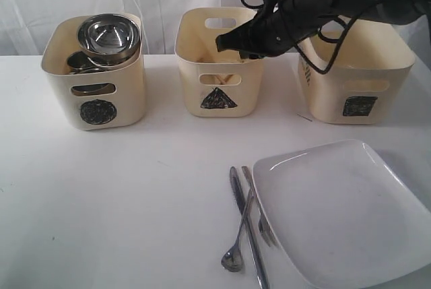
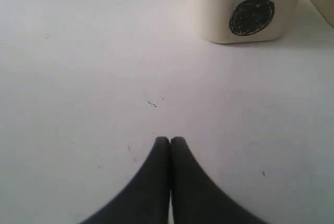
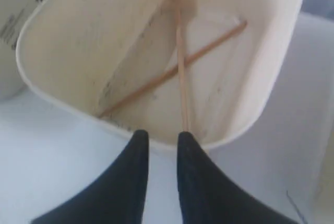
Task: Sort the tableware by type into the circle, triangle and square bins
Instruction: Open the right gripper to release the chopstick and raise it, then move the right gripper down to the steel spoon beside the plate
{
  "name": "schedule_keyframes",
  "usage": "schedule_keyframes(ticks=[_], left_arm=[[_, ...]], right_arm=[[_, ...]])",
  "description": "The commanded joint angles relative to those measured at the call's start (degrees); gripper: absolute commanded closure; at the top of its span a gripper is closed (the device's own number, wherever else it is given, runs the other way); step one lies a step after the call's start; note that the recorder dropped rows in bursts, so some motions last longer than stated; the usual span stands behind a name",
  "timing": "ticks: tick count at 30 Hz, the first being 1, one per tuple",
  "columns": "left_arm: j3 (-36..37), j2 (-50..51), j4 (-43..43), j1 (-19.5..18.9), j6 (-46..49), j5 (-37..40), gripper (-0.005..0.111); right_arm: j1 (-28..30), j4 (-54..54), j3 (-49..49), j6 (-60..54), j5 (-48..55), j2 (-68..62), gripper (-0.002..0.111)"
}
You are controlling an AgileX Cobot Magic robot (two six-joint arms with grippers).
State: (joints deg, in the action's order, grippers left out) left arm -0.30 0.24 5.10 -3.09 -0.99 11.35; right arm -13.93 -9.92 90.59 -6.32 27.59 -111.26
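The white table (image 1: 135,201) is taken up partly by the large white square plate (image 1: 343,208), which is left flat at the near right, well apart from both arms and not yet sorted. Behind it three cream bins are lined up. The square bin (image 1: 377,80) is seen at the right, and the plate is presumably meant for it. The circle bin (image 1: 128,93) is seen at the left. A steel bowl (image 1: 108,36) is stacked on top of it, over other steel ware that is mostly hidden, so the round vessels appear to be dealt with. The triangle bin (image 1: 195,67) is set between them.

The right gripper (image 3: 159,136) is held just above the near rim of the triangle bin, its jaws parted a little with nothing between them. The left gripper (image 2: 170,140) is kept low over bare table, its jaws pressed together and empty, with the circle bin ahead of it.

The knife (image 1: 237,195), fork (image 1: 264,230) and spoon (image 1: 232,259) are left on the table just beside the plate's left edge, overlapping one another. The wooden utensils (image 3: 180,67) are found crossed inside the triangle bin, directly below and ahead of the right gripper, untouched by it. The cutlery is judged to belong there next.
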Motion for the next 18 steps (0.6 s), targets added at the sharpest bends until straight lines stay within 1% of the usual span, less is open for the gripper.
schedule_keyframes(ticks=[1, 3, 5, 10, 15, 18], left_arm=[[0.30, -0.24, 0.33, -0.17, -0.24, -0.24, 0.107], [0.30, -0.24, 0.33, -0.17, -0.24, -0.24, 0.107], [0.30, -0.24, 0.33, -0.17, -0.24, -0.24, 0.107], [0.30, -0.24, 0.33, -0.17, -0.24, -0.24, 0.107], [0.30, -0.24, 0.33, -0.17, -0.24, -0.24, 0.107], [0.30, -0.24, 0.33, -0.17, -0.24, -0.24, 0.107]], right_arm=[[0.11, 0.14, -0.11, 0.16, 11.06, 2.91, 0.088], [0.11, -0.08, -0.94, 0.16, 12.15, 4.88, 0.088], [0.11, -0.29, -3.74, 0.16, 11.04, 8.85, 0.088], [0.11, -3.31, -13.02, 0.16, 7.82, 18.70, 0.088], [0.11, -6.93, -24.00, 0.16, 3.65, 23.82, 0.088], [-0.35, -7.22, -28.82, -0.41, 3.65, 24.52, 0.088]])
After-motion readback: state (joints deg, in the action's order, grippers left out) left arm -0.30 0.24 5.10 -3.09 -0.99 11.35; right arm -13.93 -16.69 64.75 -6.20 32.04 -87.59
